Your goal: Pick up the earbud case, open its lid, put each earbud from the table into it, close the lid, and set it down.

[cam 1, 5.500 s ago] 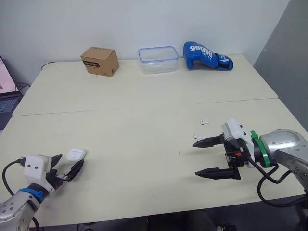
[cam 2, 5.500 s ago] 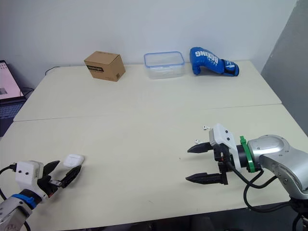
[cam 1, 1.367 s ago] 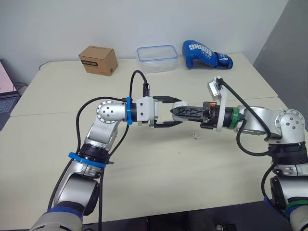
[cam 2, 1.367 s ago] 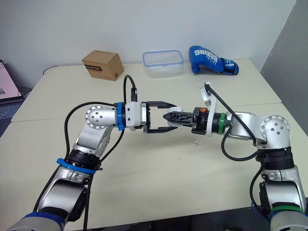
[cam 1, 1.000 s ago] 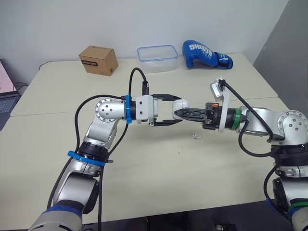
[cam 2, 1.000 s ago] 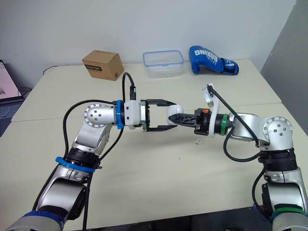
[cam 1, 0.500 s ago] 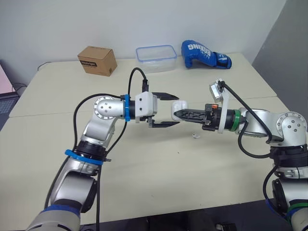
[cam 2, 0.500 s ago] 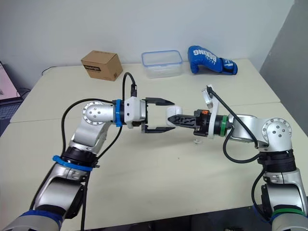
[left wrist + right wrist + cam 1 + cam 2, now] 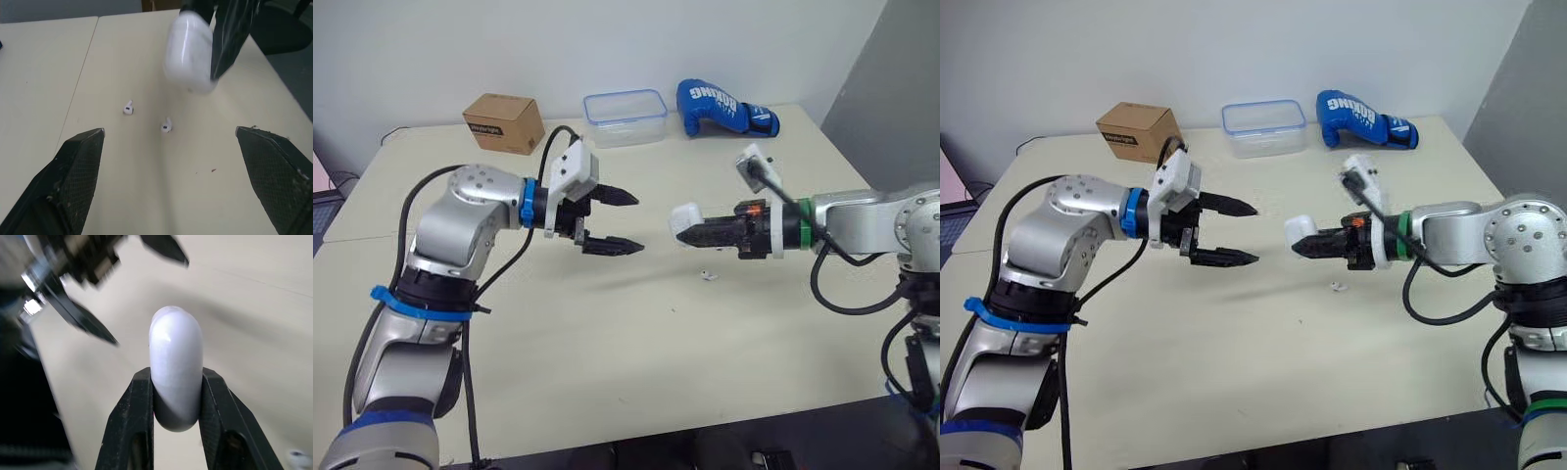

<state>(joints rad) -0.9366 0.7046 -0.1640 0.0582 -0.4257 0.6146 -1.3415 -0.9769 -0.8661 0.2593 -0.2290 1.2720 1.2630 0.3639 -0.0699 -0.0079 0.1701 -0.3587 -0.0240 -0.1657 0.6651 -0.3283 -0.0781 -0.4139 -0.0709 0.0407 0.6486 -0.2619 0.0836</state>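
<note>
Right wrist view shows the earbud case pinched between the jaws of the right gripper, while the left gripper, jaws wide and empty, hangs apart to its left.

I see silver arms, black cables, blue ring behind left gripper jaws, green ring behind right gripper; white camera blocks, cross-hatched black fingers.
</note>
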